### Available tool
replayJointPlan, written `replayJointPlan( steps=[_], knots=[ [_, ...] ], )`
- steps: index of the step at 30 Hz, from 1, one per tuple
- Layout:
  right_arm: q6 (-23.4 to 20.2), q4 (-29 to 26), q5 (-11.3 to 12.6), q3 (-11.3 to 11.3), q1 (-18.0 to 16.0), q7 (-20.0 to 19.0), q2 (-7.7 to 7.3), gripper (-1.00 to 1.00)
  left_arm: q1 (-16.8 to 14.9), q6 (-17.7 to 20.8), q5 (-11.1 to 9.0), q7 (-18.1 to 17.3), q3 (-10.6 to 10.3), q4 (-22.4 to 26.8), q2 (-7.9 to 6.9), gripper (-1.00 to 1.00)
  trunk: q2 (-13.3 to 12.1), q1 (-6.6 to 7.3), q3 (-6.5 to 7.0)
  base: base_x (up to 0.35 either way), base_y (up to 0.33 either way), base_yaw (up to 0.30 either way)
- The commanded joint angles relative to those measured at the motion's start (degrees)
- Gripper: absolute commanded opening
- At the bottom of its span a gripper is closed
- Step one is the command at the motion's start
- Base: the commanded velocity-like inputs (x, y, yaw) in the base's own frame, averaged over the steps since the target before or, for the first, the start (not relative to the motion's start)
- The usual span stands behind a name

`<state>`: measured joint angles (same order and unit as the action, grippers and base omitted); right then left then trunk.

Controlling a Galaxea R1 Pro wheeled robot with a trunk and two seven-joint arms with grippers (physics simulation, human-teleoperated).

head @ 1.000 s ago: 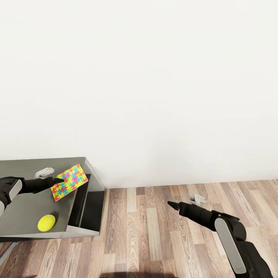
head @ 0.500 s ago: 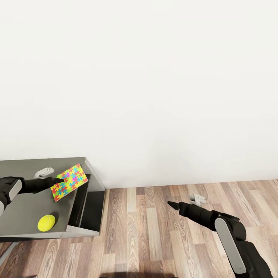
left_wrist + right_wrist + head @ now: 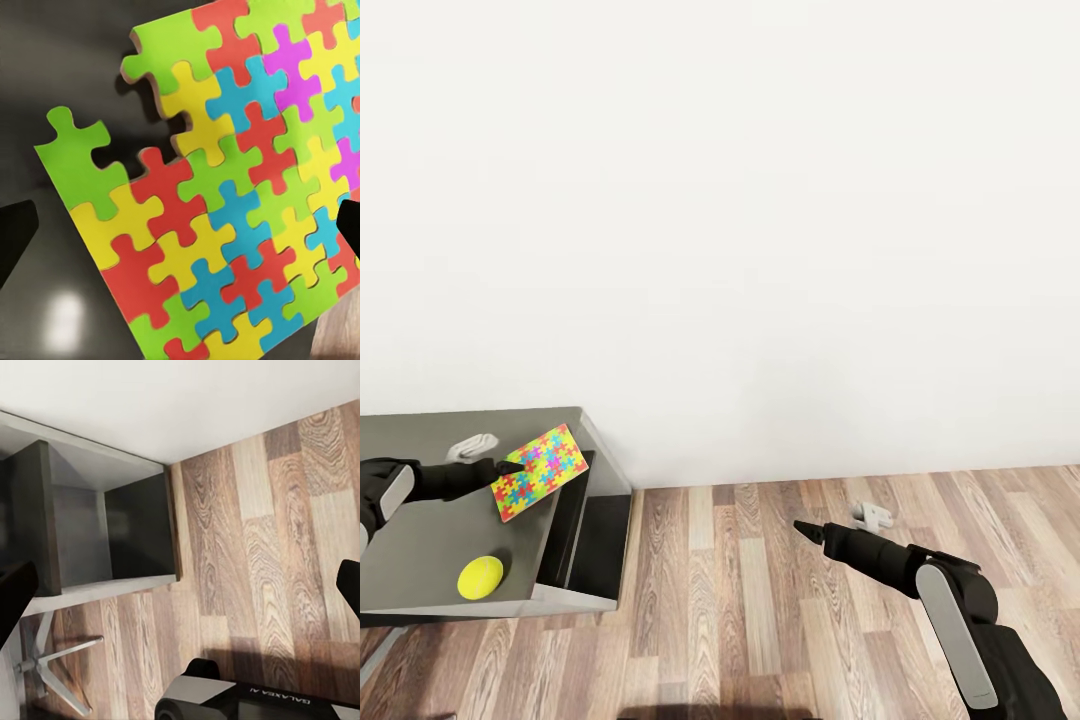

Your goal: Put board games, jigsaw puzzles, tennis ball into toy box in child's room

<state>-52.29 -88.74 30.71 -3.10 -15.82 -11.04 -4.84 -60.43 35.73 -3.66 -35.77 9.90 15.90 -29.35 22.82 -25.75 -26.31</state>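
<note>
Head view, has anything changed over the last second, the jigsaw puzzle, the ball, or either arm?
Nothing visibly changed. The left gripper stays at the edge of the jigsaw puzzle over the table, the tennis ball lies in the same spot near the table's front edge, and the right gripper still hangs over the wooden floor.

A flat rectangular jigsaw puzzle [image 3: 540,472] of interlocked red, yellow, green, blue and magenta pieces lies at the right end of the grey desk [image 3: 420,545], turned at an angle to the desk's edges. In the left wrist view, the jigsaw puzzle [image 3: 225,195] has a gap along one edge where pieces are missing. A bright yellow tennis ball [image 3: 480,577] rests on the desk, nearer its front edge, apart from the puzzle.
</note>
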Motion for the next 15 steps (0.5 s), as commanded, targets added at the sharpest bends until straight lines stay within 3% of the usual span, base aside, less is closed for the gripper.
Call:
replayJointPlan(
  steps=[1,15],
  knots=[
    [-0.3,0.0,-0.5,-0.1,0.0,-0.6,0.01,1.00,0.0,0.5,-0.4,-0.1,0.1,0.0,-0.04,1.00,0.1,-0.03,-0.08,0.000,0.000,0.000],
    [-0.2,0.0,-0.5,-0.1,0.0,-0.6,0.01,1.00,0.0,0.5,-0.4,-0.8,0.1,0.0,-0.88,1.00,0.1,-0.03,-0.08,0.000,0.000,0.000]
  ],
)
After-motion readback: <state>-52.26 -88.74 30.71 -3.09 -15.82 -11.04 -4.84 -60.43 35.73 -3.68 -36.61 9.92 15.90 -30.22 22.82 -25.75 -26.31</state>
